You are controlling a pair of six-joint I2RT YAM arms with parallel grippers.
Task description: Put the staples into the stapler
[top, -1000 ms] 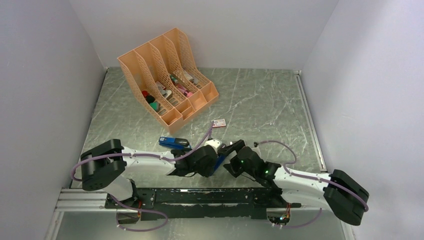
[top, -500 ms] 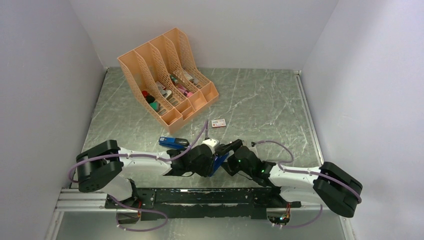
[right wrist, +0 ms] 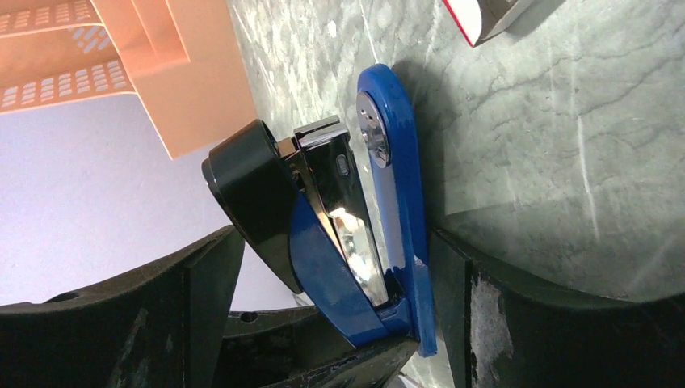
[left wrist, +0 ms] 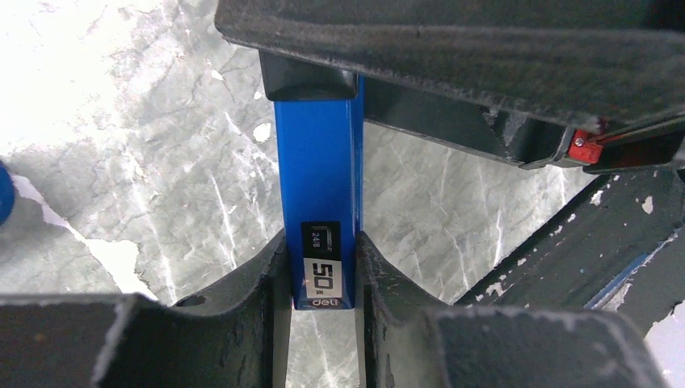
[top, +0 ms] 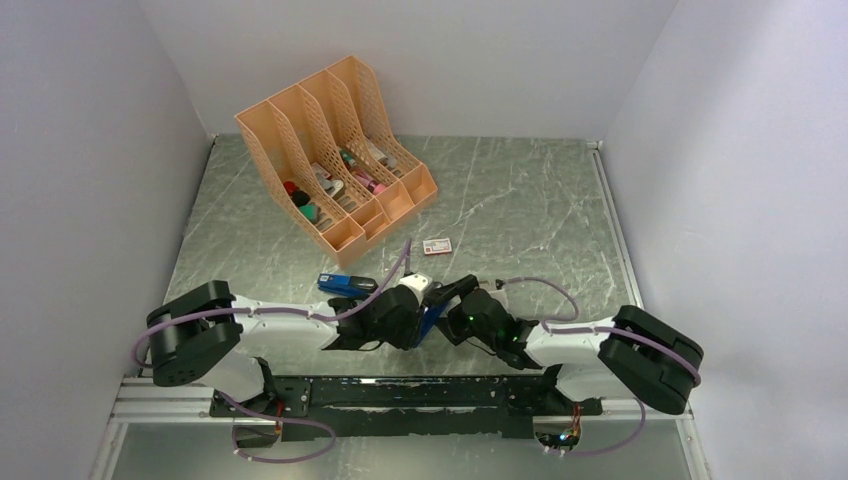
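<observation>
Stapler [left wrist: 319, 186] is sitting at table [top: 520, 200] front-centre, L gripper [left wrist: 321, 275] clamping its blue body. R gripper [right wrist: 335, 250] is straddling it, jaws wide, not touching. Prob. opening step: R needs to catch black cover [right wrist: 250, 194].

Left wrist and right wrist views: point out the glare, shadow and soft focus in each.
Left wrist view: glare bleaches the table white at upper left; the stapler and its label are sharp. Right wrist view: the stapler's chrome strip glints, its shadow darkens the table beside it, the near fingers are dark and soft.
</observation>
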